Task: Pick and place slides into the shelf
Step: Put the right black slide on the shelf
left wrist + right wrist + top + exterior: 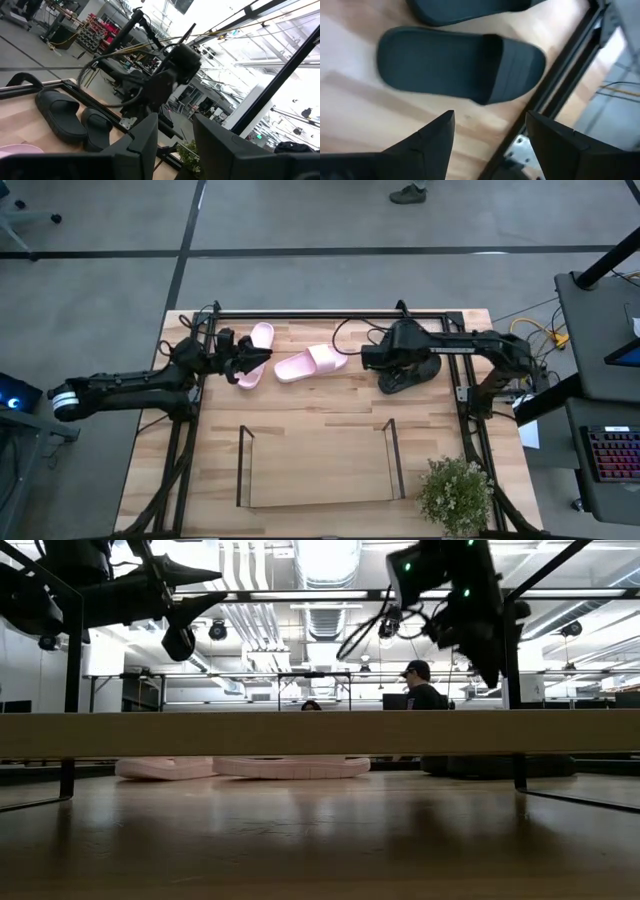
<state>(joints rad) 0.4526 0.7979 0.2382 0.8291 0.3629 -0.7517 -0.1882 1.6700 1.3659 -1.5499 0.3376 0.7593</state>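
Observation:
Two pale pink slides lie sole-down near the table's far edge, one (256,352) directly under my left gripper (262,360) and one (312,362) just to its right; both show in the low view (165,768) (290,767). Two black slides (410,370) lie side by side at far right. My right gripper (490,135) hovers open above the nearer black slide (460,67), touching nothing. My left gripper (175,145) is also open and raised off the table (185,600). The shelf (320,465) stands at the near middle with nothing in it.
A potted plant (455,492) stands at the table's near right corner beside the shelf. The black metal frame (330,314) edges the table. Bare wood (320,400) lies between the slides and the shelf. A person (420,685) shows in the room beyond.

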